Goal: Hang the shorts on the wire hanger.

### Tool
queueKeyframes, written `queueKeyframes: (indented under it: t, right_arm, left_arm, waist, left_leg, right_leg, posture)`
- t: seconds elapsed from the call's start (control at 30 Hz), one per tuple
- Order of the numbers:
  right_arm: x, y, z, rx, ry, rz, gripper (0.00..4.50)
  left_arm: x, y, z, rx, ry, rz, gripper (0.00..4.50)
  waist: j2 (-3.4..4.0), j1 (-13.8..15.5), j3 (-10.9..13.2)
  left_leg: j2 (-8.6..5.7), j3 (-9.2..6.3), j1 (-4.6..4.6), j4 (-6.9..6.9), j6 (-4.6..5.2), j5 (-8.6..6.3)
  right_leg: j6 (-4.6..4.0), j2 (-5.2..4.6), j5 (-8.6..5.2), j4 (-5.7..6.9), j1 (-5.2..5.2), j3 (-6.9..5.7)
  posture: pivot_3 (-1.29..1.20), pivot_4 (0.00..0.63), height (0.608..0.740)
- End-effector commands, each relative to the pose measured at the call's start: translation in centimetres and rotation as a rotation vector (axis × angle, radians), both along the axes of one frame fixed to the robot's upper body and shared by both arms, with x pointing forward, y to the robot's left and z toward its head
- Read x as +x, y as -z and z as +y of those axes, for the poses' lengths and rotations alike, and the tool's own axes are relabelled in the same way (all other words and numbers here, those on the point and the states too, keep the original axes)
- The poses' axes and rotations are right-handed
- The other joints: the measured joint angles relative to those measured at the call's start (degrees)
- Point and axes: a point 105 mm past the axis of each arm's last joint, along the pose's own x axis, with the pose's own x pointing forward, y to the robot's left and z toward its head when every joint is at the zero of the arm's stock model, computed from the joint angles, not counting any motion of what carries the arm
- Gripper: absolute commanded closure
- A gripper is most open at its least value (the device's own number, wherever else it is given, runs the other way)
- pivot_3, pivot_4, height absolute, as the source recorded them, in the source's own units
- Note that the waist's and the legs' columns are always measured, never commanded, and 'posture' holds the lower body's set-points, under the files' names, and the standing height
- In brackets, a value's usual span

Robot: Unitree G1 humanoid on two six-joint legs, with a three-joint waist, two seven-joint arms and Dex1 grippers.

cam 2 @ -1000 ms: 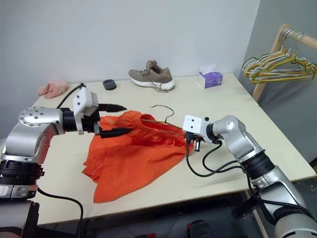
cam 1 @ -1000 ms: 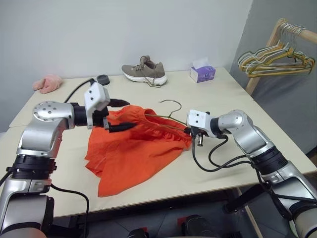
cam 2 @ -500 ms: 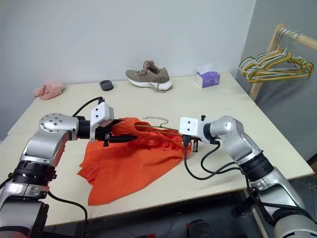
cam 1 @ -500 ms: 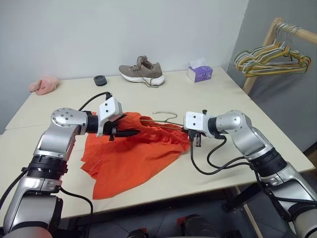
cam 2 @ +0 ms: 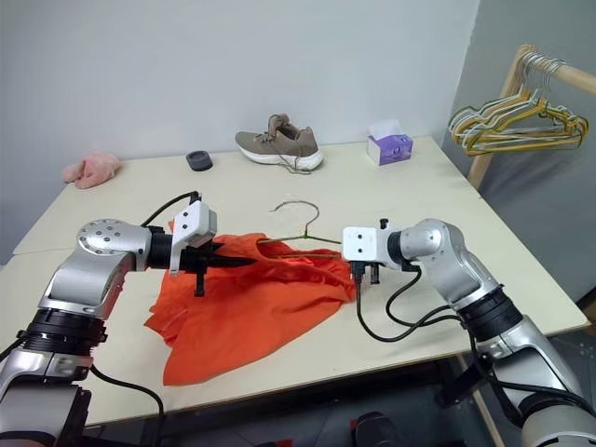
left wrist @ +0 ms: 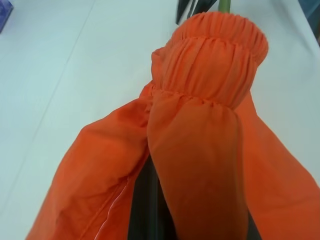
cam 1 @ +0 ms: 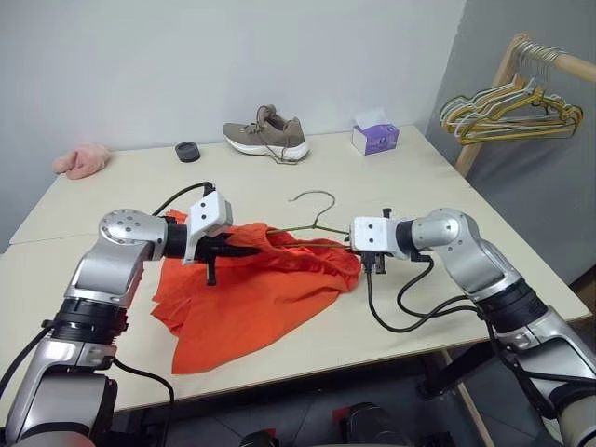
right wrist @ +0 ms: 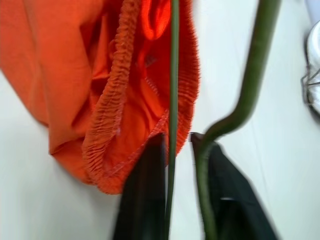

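Two grippers meet over the orange shorts (cam 1: 251, 289), which lie crumpled on the pale bench (cam 1: 391, 177) with the waistband raised off the surface. The left gripper (cam 1: 244, 251) has its fingers clamped on the waistband's left end, cloth bunched over them in the left wrist view. The right gripper (cam 1: 358, 253) sits at the shorts' right edge; its fingers stand slightly apart with the wire hanger (cam 1: 315, 209) running between them, though whether they truly pinch it I cannot tell. The hanger's lower bar passes into the waistband, its hook pointing away towards the shoe (cam 1: 266, 133).
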Motion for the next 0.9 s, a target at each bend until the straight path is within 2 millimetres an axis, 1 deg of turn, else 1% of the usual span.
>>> queueKeyframes:
  t: [0.03, 0.1, 0.17, 0.2, 0.27, 0.33, 0.43, 0.47, 0.53, 0.6, 0.7, 0.8, 0.9]
  right_arm:
    - [1.2, -1.9, -3.0, -0.012, 0.078, -0.088, 2.33]
    - [1.8, -2.2, -5.4, -0.028, 0.160, -0.100, 1.61]
    - [1.8, -2.3, -7.0, -0.004, 0.241, -0.075, 0.97]
    - [1.5, -2.2, -7.6, 0.017, 0.275, -0.048, 0.58]
    - [1.0, -1.6, -8.0, 0.089, 0.344, 0.018, 0.02]
    - [0.4, -0.8, -8.0, 0.171, 0.412, 0.084, 0.02]
    - [-0.5, 0.2, -7.1, 0.314, 0.498, 0.181, 0.02]
    - [-0.8, 0.4, -6.6, 0.364, 0.516, 0.218, 0.02]
    - [-1.9, 1.0, -4.7, 0.486, 0.532, 0.330, 0.02]
    - [-2.9, 1.5, -3.3, 0.553, 0.543, 0.426, 0.02]
    - [-3.9, 2.5, -1.8, 0.598, 0.549, 0.535, 0.02]
    - [-3.8, 3.3, -0.9, 0.610, 0.574, 0.574, 0.02]
    - [-3.8, 3.7, -0.2, 0.633, 0.582, 0.614, 0.02]
  left_arm:
    - [-0.1, -1.5, 0.6, -0.031, -0.023, -0.034, 4.50]
    - [0.0, -1.8, 1.0, -0.049, -0.047, -0.025, 4.50]
    - [0.1, -2.1, 1.4, -0.070, -0.072, -0.016, 4.50]
    - [0.1, -2.2, 1.6, -0.079, -0.080, -0.010, 4.50]
    - [-0.1, -2.3, 1.8, -0.091, -0.089, 0.005, 4.50]
    - [-0.3, -2.3, 1.9, -0.100, -0.092, 0.022, 4.50]
    - [-0.6, -2.5, 1.8, -0.117, -0.091, 0.044, 4.50]
    - [-0.7, -2.7, 1.7, -0.134, -0.091, 0.052, 4.50]
    - [-0.8, -3.1, 1.7, -0.153, -0.094, 0.060, 4.50]
    - [-0.9, -3.3, 1.8, -0.158, -0.099, 0.061, 4.50]
    - [-0.9, -3.6, 1.9, -0.167, -0.107, 0.060, 4.50]
    - [-0.8, -3.8, 1.9, -0.175, -0.113, 0.059, 4.50]
    - [-0.8, -3.8, 1.9, -0.176, -0.116, 0.057, 4.50]
  waist:
    - [0.00, 0.0, 0.0]
    - [0.00, 0.2, 0.0]
    - [-0.02, 0.4, 0.0]
    - [-0.03, 0.3, 0.0]
    - [-0.03, 0.3, 0.0]
    - [-0.03, -0.2, 0.0]
    - [-0.03, -1.2, 0.0]
    - [-0.03, -1.3, 0.0]
    - [-0.04, -1.5, 0.0]
    - [-0.03, -1.5, 0.0]
    - [-0.04, -1.4, 0.0]
    - [-0.04, -1.4, 0.0]
    - [-0.04, -1.4, 0.0]
  left_leg:
    - [-0.01, 0.01, 0.00, 0.00, 0.00, 0.00]
    - [-0.03, 0.02, -0.01, 0.01, 0.00, 0.00]
    - [-0.04, 0.03, -0.01, 0.01, 0.00, 0.00]
    - [-0.04, 0.02, -0.02, 0.01, 0.00, 0.00]
    - [-0.01, 0.01, 0.00, 0.00, 0.00, 0.00]
    - [0.02, 0.02, 0.02, -0.01, 0.00, 0.00]
    - [0.02, 0.01, 0.06, 0.00, 0.00, 0.00]
    - [0.01, 0.03, 0.06, 0.01, 0.00, 0.00]
    - [0.01, 0.03, 0.07, 0.03, 0.00, 0.00]
    - [0.02, 0.01, 0.09, 0.03, 0.00, 0.00]
    - [0.02, -0.02, 0.10, 0.04, 0.00, 0.00]
    - [0.01, 0.01, 0.10, 0.06, 0.00, 0.01]
    - [0.02, -0.01, 0.10, 0.06, 0.00, 0.01]
  right_leg:
    - [0.00, 0.00, 0.00, 0.00, 0.00, 0.01]
    - [0.00, -0.03, 0.00, -0.02, 0.02, 0.01]
    - [0.00, -0.05, 0.00, -0.04, 0.02, 0.01]
    - [0.00, -0.05, 0.00, -0.05, 0.02, 0.00]
    - [-0.01, -0.04, 0.00, -0.04, 0.03, -0.01]
    - [-0.01, 0.00, -0.01, -0.01, 0.03, 0.01]
    - [-0.01, 0.01, -0.01, 0.08, 0.04, 0.03]
    - [-0.01, 0.01, -0.01, 0.12, 0.03, 0.04]
    - [0.00, 0.01, -0.01, 0.18, 0.02, 0.05]
    - [0.00, 0.03, -0.02, 0.28, -0.02, 0.05]
    - [-0.01, 0.04, -0.02, 0.34, -0.02, 0.02]
    - [0.00, 0.03, -0.02, 0.34, -0.02, 0.04]
    - [-0.01, 0.04, -0.02, 0.33, -0.02, 0.02]
  posture:
    - [-0.22, 0.000, 0.740]
    - [-0.22, 0.000, 0.740]
    - [-0.22, 0.000, 0.740]
    - [-0.22, 0.000, 0.740]
    - [-0.23, 0.000, 0.740]
    - [-0.23, 0.000, 0.740]
    - [-0.24, 0.000, 0.740]
    - [-0.24, 0.000, 0.740]
    - [-0.23, 0.000, 0.740]
    - [-0.24, 0.000, 0.740]
    - [-0.24, 0.000, 0.740]
    - [-0.23, 0.000, 0.740]
    - [-0.22, 0.000, 0.740]
